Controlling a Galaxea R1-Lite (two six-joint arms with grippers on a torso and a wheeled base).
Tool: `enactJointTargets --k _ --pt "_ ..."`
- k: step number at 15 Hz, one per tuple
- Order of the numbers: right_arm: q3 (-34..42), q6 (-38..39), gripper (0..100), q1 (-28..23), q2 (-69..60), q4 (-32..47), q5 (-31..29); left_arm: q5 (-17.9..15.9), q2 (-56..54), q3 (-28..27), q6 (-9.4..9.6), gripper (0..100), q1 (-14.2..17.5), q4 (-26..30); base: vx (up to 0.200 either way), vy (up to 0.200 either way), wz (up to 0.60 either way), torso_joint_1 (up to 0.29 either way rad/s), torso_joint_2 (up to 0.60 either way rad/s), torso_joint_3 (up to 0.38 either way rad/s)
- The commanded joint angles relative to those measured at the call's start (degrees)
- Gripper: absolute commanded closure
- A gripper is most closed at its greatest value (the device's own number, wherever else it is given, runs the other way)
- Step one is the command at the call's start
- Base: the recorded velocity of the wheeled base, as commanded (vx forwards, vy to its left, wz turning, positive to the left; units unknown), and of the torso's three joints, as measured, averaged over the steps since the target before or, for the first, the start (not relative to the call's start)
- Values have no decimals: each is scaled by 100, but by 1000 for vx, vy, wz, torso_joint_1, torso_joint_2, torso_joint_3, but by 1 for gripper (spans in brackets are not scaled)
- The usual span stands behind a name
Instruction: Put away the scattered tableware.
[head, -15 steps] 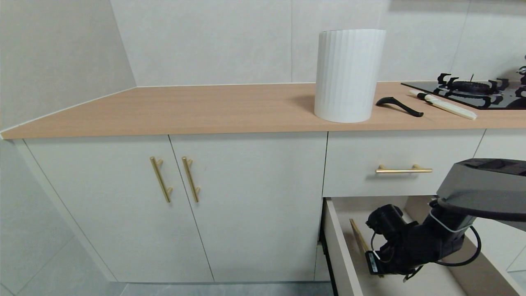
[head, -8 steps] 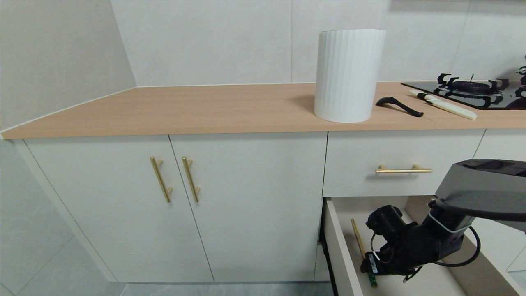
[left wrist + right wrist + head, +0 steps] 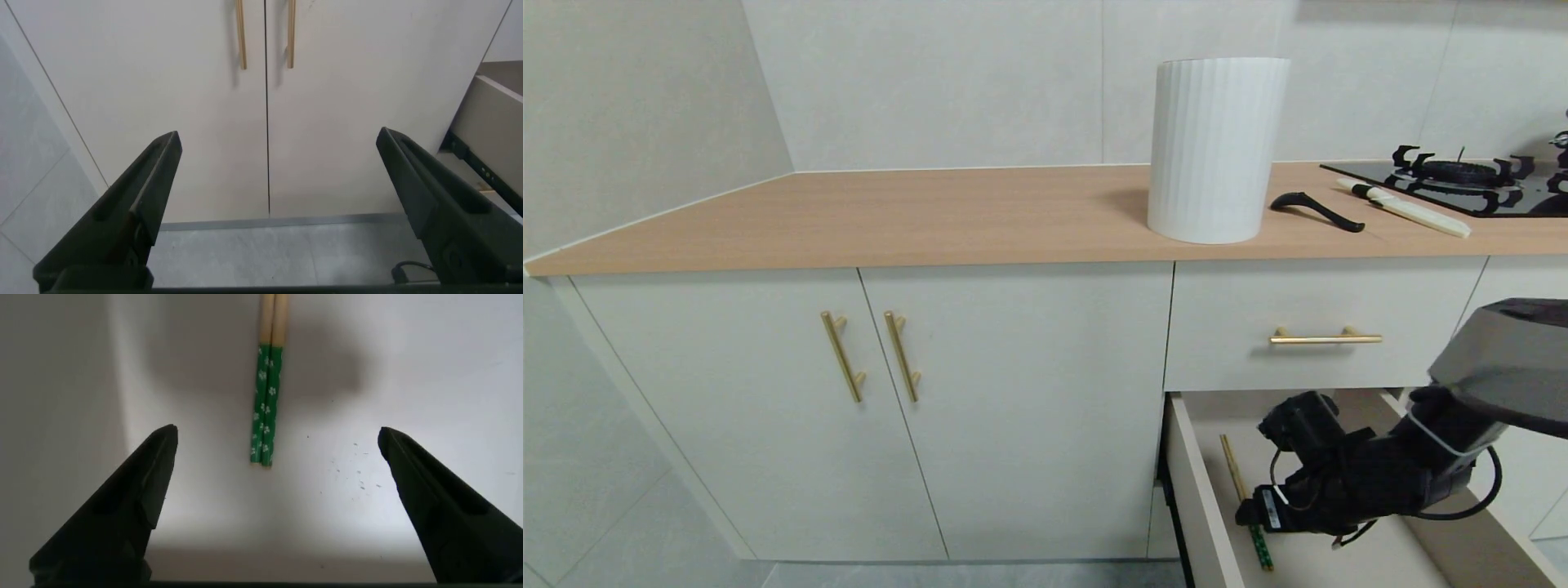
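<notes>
**Chopsticks on the floor of the lower drawer; both grippers wide open**

Head view: we see the lower drawer (image 3: 1202, 498) pulled out beneath the countertop (image 3: 915, 216). The chopsticks (image 3: 1231, 468) lie inside it on the pale floor, close beside the left side wall and roughly parallel to it. Their green ends point out toward the drawer front.

The right gripper (image 3: 275, 449) sits inside the drawer over the chopsticks' green ends. In the right wrist view we record its fingers (image 3: 147, 490) spread wide. The pair lies flat and side by side between them on the drawer floor, apart from both fingers. The green patterned ends are nearest the gripper and the bare wood runs away from it.

The left gripper (image 3: 278, 135) is also spread wide. It is held low in front of the double cabinet doors (image 3: 343, 106), with the grey floor (image 3: 270, 253) beneath it.

On the countertop, well apart from the drawer:
- a black utensil (image 3: 1316, 211) lies flat just beside the tall white ribbed container (image 3: 1217, 151), on its right;
- a pale knife (image 3: 1406, 209) lies to the right of the utensil, wholly on the wood, along the edge of the gas hob (image 3: 1454, 175).

The upper drawer (image 3: 1323, 306), with its gold handle, is shut.
</notes>
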Motion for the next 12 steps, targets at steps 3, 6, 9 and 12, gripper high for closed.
enactJointTargets --k 3,6,9,12 --pt "606 -256 0 -77 -2758 175 1 5 0 0 0 0 -1 2 0 0 0 0 0 0" --pt "579 -502 0 -367 -3892 254 45 -3 0 0 0 0 -1 2 0 0 0 0 0 0" --pt "588 -686 0 -490 -4322 166 45 5 0 0 0 0 -1 2 0 0 0 0 0 0" --pt "588 -730 0 -648 -4454 26 62 -3 0 0 0 0 -1 2 0 0 0 0 0 0"
